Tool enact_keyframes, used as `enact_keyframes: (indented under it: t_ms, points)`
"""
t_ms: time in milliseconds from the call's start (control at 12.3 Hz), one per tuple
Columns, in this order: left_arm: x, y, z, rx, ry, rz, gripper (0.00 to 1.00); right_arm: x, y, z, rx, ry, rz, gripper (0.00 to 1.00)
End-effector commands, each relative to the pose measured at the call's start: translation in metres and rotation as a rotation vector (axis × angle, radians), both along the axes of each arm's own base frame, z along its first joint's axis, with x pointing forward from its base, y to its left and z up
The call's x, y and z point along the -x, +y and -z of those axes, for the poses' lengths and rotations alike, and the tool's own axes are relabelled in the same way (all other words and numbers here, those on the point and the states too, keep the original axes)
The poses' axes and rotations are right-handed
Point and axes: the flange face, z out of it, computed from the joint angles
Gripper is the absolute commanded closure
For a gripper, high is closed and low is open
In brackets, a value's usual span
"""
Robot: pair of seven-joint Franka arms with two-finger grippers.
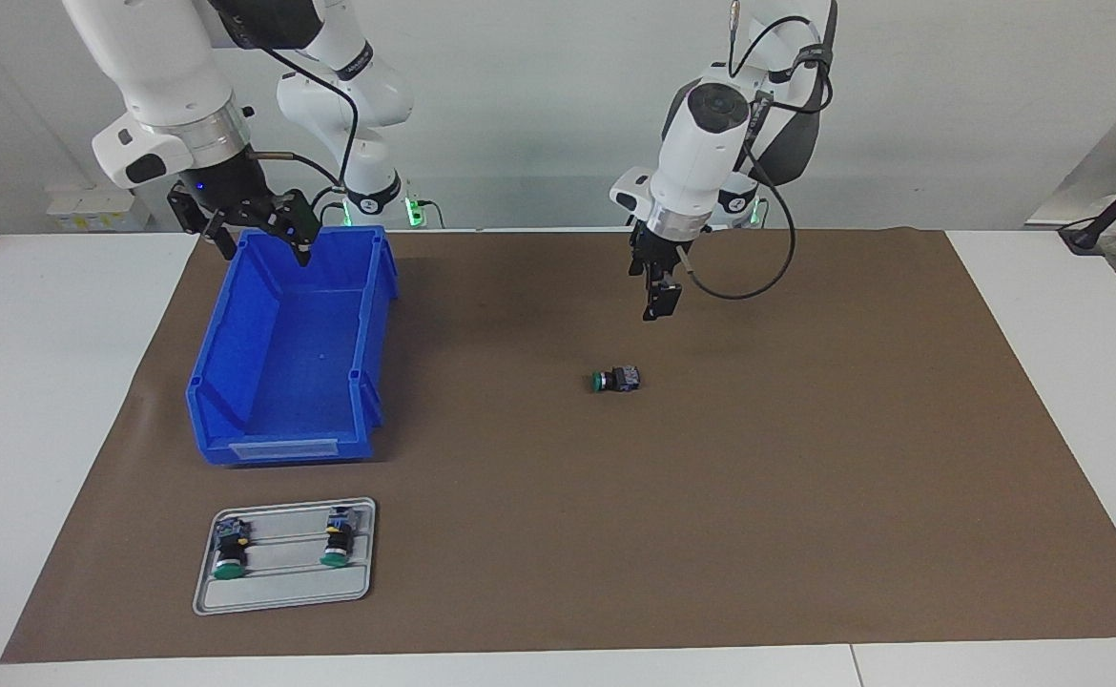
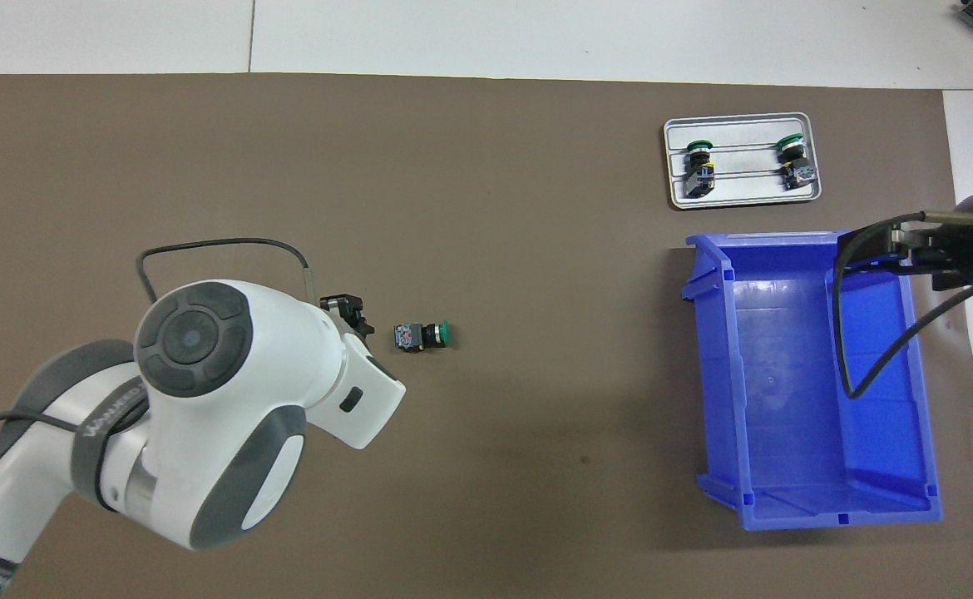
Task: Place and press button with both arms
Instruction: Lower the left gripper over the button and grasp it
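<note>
The button point(image 1: 615, 381) lies on its side on the brown mat, green cap toward the right arm's end; it also shows in the overhead view point(image 2: 422, 334). My left gripper point(image 1: 658, 303) hangs in the air over the mat just beside the button's black body, apart from it; in the overhead view point(image 2: 348, 312) the arm's wrist hides most of it. My right gripper point(image 1: 262, 239) is open and empty, held over the blue bin's point(image 1: 234, 382) end nearest the tray; it also shows in the overhead view point(image 2: 902, 248).
A grey tray point(image 1: 281, 593) lies farther from the robots than the bin point(image 2: 786, 499) and holds two like buttons point(image 1: 229, 553) point(image 1: 337, 542). In the overhead view the tray point(image 2: 744, 193) shows them too. White table borders the mat point(image 1: 806, 525).
</note>
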Motion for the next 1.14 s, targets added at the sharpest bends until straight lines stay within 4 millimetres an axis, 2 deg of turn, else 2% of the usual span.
enact_keyframes:
  t_ms: [0, 244, 488, 651, 814, 976, 1058]
  points:
    - [-0.003, -0.004, 0.008, 0.008, -0.028, -0.020, 0.04, 0.006, -0.001, -0.001, -0.021, -0.006, -0.020, 0.00]
    - [-0.004, -0.006, 0.022, 0.006, -0.069, -0.015, 0.04, 0.005, -0.001, 0.000, -0.021, -0.004, -0.020, 0.00]
    - [-0.002, -0.023, 0.045, -0.006, -0.074, -0.037, 0.04, 0.006, -0.001, -0.001, -0.021, -0.006, -0.020, 0.00]
    - [-0.001, -0.041, 0.074, -0.043, -0.082, -0.042, 0.04, 0.006, -0.001, -0.001, -0.021, -0.006, -0.020, 0.00]
    - [-0.003, -0.048, 0.096, -0.064, -0.084, -0.059, 0.04, 0.006, -0.001, -0.001, -0.021, -0.006, -0.020, 0.00]
    - [-0.002, -0.062, 0.111, -0.068, -0.077, -0.055, 0.04, 0.005, -0.001, 0.000, -0.021, -0.004, -0.020, 0.00]
    - [-0.007, -0.065, 0.112, -0.060, -0.085, -0.065, 0.04, 0.006, -0.001, -0.001, -0.021, -0.006, -0.020, 0.00]
